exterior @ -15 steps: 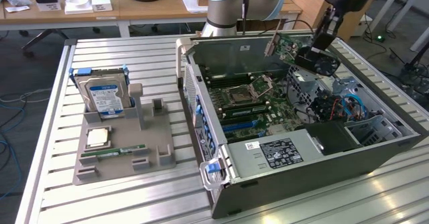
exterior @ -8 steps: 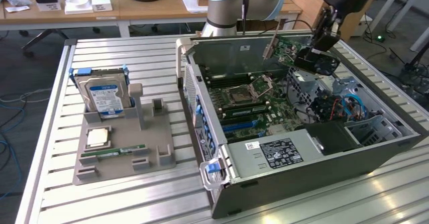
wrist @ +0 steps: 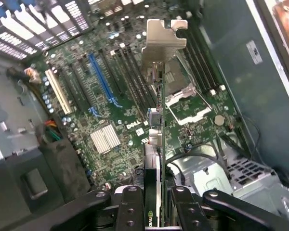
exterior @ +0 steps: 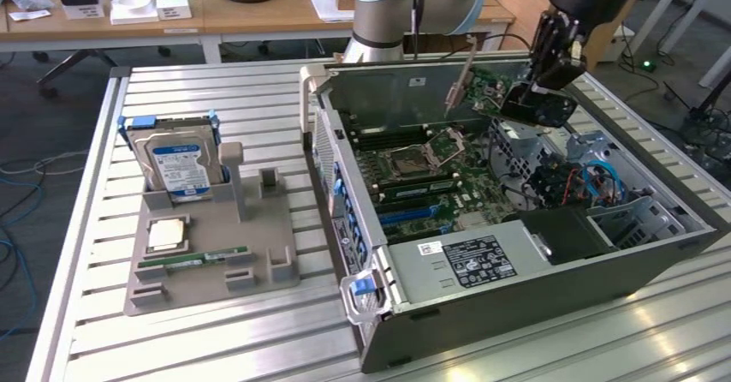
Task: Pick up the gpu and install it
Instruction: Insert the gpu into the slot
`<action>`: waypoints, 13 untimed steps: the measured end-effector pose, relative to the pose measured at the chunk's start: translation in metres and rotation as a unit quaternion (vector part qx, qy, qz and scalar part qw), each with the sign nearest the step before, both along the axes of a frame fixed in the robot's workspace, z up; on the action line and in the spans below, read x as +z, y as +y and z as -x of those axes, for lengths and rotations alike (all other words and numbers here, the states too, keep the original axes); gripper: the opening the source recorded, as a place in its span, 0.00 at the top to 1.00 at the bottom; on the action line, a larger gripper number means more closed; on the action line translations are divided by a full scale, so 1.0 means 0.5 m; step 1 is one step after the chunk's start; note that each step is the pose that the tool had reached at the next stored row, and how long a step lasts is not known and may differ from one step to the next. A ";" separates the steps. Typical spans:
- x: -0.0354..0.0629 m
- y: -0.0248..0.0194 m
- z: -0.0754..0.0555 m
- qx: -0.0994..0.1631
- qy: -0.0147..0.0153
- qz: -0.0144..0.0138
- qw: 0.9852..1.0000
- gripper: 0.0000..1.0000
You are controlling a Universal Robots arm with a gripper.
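Fingers [wrist: 131, 208]: drawn in narrow and clamped on the gpu [wrist: 155, 159], one pad on each flat face. They grip the end opposite the bracket. The gripper [wrist: 154, 202] carries the card edge-on. Judged reason: a grip on the faces leaves the connector edge free and turned toward the board.

Silver bracket [wrist: 164, 41]: at the end farthest from the fingers and clear of the grip. This probably leaves it free to meet the case wall.

Where the gpu is: in the air above the open computer case [exterior: 514, 262], near the case's far corner on the exterior view's right. It hangs above the motherboard [wrist: 111, 110] and touches only the fingers. It is not seated. The long blue slot [wrist: 103, 79] is empty and lies off to one side of the card's line.

The case lies on its side with the open face up, on the exterior view's right half of the slatted table [exterior: 92, 331]. That likely gives access from above.

Toward the table's edge on the exterior view's left is the grey holder [exterior: 205, 266]. The hard drive [exterior: 177, 164] stands upright at its far end, and the RAM stick [exterior: 194, 258] lies flat nearer the front.
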State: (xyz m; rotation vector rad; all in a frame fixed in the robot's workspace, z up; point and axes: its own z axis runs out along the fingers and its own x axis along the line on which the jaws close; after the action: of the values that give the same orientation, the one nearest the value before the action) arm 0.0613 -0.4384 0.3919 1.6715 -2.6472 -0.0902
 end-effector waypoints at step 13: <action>-0.006 -0.0001 0.000 0.119 0.000 0.000 0.993 0.74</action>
State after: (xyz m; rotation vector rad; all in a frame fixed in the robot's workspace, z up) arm 0.0613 -0.4384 0.3889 1.9694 -2.4251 -0.0876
